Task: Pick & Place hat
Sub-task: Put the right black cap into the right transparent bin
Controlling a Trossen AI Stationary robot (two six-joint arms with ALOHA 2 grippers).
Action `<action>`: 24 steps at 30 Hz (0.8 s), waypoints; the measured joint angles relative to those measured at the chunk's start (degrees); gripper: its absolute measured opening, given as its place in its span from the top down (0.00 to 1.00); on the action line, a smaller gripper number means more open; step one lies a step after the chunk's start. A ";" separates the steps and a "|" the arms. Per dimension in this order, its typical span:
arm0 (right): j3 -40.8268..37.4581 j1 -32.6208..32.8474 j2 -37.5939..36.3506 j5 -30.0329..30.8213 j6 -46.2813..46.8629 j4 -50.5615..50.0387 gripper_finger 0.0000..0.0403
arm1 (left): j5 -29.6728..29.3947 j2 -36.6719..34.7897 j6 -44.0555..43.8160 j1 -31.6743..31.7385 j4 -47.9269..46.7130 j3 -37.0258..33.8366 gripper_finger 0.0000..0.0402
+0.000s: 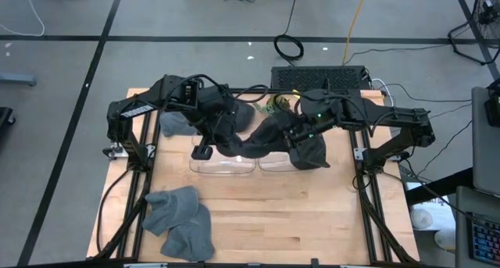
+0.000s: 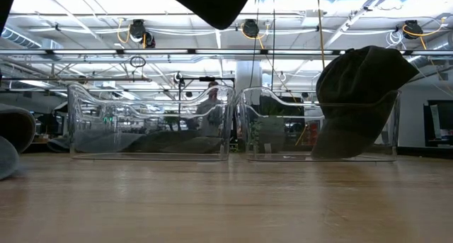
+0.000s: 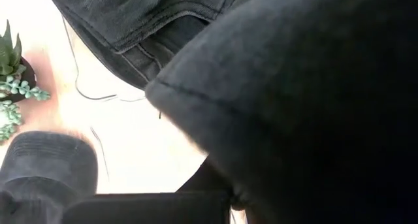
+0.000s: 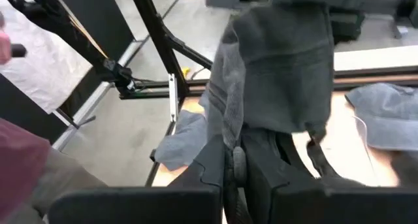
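Nearest you, the light wooden table runs back to two clear plastic bins. Your right gripper is clamped on a dark grey cloth hat, which it holds up high above the bins. Your left gripper sits against black fabric beside it; its jaws are shut.

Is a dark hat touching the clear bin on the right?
Touching. In the low view a dark hat hangs partly inside the right clear bin, draped over its far-right wall and reaching down toward its floor.
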 joint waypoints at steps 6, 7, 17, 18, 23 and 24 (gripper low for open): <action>0.00 -0.02 0.00 0.08 0.35 -0.47 0.96 | 0.93 0.00 -0.26 0.00 0.12 0.00 0.93; 0.00 -0.02 0.00 0.10 0.40 -0.51 0.96 | 0.93 0.00 -0.26 0.00 0.19 0.00 0.92; -0.01 -0.02 -0.24 2.95 0.37 1.46 0.96 | 0.71 0.00 -0.55 0.09 0.22 -0.02 0.95; -0.02 -0.02 -0.41 3.25 0.25 1.71 0.96 | 0.53 0.00 -0.82 0.11 0.24 -0.02 0.93; -0.02 -0.02 -0.92 3.42 -0.53 3.69 0.96 | -0.08 -0.33 -1.51 0.18 0.23 -0.02 0.81; -0.02 -0.02 -0.98 3.45 -0.90 4.46 0.96 | -0.07 -0.37 -1.53 0.18 0.22 -0.02 0.79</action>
